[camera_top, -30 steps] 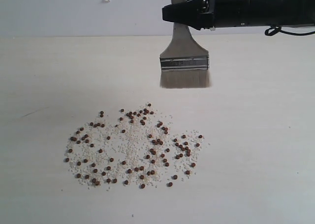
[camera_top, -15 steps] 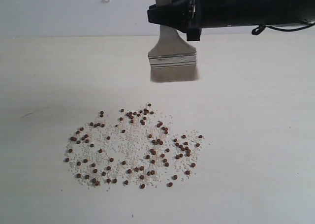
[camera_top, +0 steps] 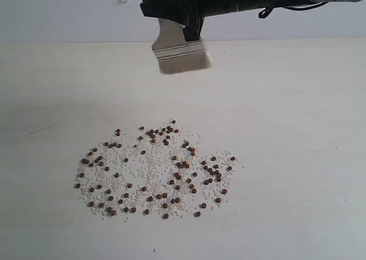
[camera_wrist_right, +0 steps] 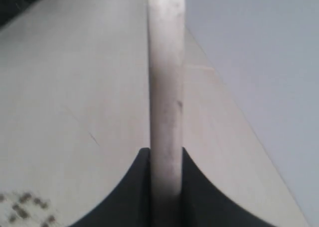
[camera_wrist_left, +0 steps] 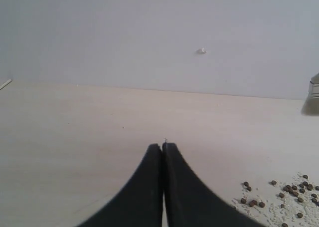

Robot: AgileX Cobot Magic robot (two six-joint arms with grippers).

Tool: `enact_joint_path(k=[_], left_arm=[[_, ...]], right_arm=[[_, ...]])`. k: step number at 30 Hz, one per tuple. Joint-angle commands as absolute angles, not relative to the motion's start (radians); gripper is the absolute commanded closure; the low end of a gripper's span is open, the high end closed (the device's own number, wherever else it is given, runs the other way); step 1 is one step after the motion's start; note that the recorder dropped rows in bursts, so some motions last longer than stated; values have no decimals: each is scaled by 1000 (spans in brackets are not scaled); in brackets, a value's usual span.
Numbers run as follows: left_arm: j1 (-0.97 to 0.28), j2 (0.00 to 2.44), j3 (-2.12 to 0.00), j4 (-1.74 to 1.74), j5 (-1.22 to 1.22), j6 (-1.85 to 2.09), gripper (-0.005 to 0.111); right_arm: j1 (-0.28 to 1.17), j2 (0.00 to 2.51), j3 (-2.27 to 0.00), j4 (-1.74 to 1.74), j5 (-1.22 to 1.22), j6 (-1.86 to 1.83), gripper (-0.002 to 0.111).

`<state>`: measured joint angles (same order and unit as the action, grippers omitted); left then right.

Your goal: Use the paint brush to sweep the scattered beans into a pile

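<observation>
The left gripper (camera_wrist_left: pixel 163 145) shows clearly only in its own wrist view. Its two dark fingers are pressed together with nothing between them, and it is high over the bare pale table (camera_top: pixel 297 128). The nearest beans (camera_wrist_left: pixel 294 192) lie off to its right, well apart from the fingertips.

The beans (camera_top: pixel 176 175) lie across the left-centre of the table on its near half. They form a broad, loose patch of reddish-brown dots mixed with fine whitish grains (camera_top: pixel 150 171), scattered rather than gathered.

On the far side of this patch, clear of it, hangs the paint brush (camera_top: pixel 178 50). Its pale bristles (camera_top: pixel 184 64) point down toward the table and the head is slightly tilted. It sits a little right of the patch's middle.

The right gripper (camera_top: pixel 171 11) reaches in from the right along the far edge. It grips the brush's handle just above the silver ferrule. In the right wrist view the light handle (camera_wrist_right: pixel 166 77) runs straight out between the two dark fingers (camera_wrist_right: pixel 137 187). They are clamped against both of its sides, and a few beans (camera_wrist_right: pixel 20 209) are blurred at the corner.

Behind the table stands a plain grey wall (camera_top: pixel 68 14).
</observation>
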<state>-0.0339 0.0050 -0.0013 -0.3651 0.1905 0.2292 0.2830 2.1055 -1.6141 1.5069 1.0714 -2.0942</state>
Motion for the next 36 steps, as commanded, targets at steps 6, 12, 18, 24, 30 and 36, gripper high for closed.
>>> enact_joint_path(k=[6, 12, 18, 24, 30, 36], left_arm=[[-30, 0, 0, -375, 193, 228, 107], [-30, 0, 0, -375, 193, 228, 107], [-30, 0, 0, -375, 193, 228, 107], [-30, 0, 0, -375, 193, 228, 107], [-32, 0, 0, -375, 193, 228, 107], [-48, 0, 0, -373, 193, 228, 107]], right_arm=[[284, 2025, -1630, 1186, 625, -2082, 108], [290, 2009, -1621, 900, 437, -1830, 108], [303, 1879, -1424, 743, 279, -1734, 108], [381, 1702, -1129, 780, -132, -1732, 108], [554, 1670, -1044, 467, -247, -1370, 108], [622, 1670, -747, 504, -771, -943, 108]])
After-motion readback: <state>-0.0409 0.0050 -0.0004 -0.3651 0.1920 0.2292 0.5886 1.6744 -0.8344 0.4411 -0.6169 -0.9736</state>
